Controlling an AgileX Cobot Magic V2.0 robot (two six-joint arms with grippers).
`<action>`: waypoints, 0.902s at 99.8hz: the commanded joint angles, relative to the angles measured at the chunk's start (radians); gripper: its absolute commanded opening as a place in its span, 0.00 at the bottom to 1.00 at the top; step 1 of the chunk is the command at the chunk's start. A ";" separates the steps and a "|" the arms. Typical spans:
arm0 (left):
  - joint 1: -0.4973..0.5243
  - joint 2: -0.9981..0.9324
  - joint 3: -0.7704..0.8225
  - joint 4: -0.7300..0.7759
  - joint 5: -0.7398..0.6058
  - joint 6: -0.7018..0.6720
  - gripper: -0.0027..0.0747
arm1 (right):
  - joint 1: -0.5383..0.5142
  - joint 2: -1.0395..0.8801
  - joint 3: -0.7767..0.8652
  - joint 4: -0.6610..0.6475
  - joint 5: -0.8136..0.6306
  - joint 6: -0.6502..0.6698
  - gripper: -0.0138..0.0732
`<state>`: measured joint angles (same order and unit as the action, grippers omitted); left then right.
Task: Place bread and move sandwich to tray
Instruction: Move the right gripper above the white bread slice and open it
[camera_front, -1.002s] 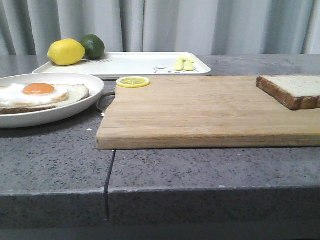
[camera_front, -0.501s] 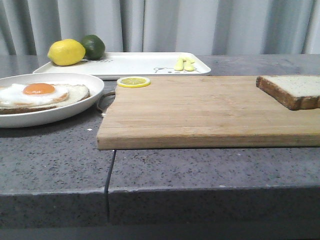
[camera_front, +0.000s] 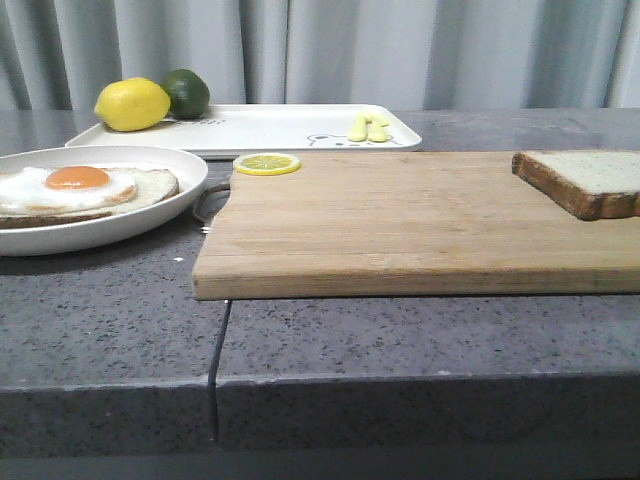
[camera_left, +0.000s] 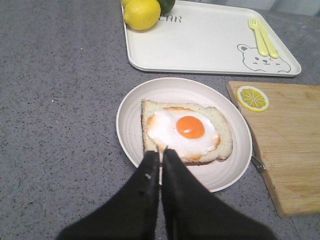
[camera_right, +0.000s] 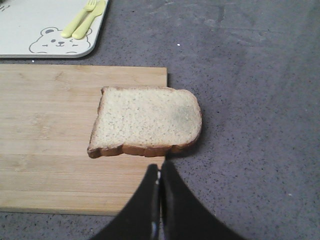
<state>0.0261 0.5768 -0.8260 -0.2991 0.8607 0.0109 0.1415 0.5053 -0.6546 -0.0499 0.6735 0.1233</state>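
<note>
front cam shows no arms at all, but the wrist cams catch both: left gripper pinched closed over the sandwich on its plate, right gripper closed just short of the bread hanging off the cutting board edge

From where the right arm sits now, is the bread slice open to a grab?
Probably yes. The bread lies bare, overhanging the cutting board edge, just ahead of the right gripper; nothing sits between them, though the fingers are shut.
</note>
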 joint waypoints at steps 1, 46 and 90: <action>0.002 0.024 -0.034 -0.030 -0.053 -0.001 0.01 | 0.000 0.017 -0.035 -0.003 -0.061 0.000 0.08; 0.002 0.035 -0.034 -0.035 -0.051 -0.001 0.06 | 0.000 0.017 -0.035 -0.003 -0.030 -0.004 0.11; 0.002 0.035 -0.034 -0.044 -0.045 -0.001 0.83 | 0.000 0.017 -0.035 -0.003 -0.059 -0.005 0.73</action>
<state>0.0261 0.6011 -0.8265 -0.3161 0.8708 0.0109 0.1415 0.5077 -0.6546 -0.0484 0.6976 0.1233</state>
